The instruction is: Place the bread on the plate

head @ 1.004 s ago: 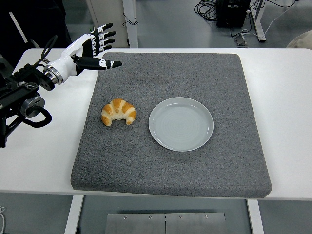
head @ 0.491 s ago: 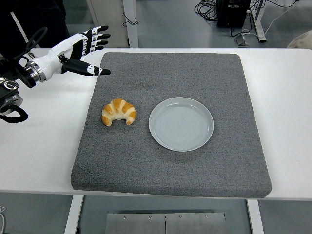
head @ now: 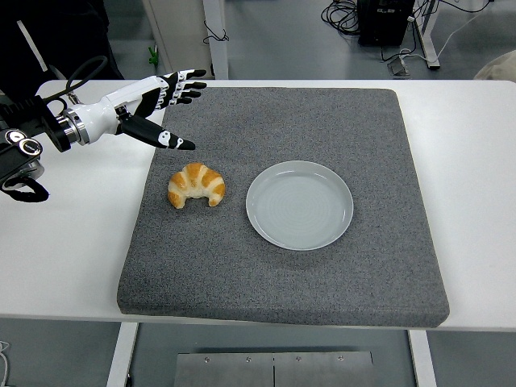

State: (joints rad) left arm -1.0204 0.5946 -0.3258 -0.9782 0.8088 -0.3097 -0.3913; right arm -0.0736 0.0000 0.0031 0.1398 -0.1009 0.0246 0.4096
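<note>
— Risk from here?
— Left hand (head: 153, 101) at upper left, fingers spread, holding nothing. Could pinch one tip of the bread (head: 196, 185), left of centre on the mat (head: 282, 274), and let it swing and drop short of the plate (head: 299, 204) just to its right.
— Count?
— One bread, one plate, one mat, one counter (head: 476, 161), one hand.
</note>
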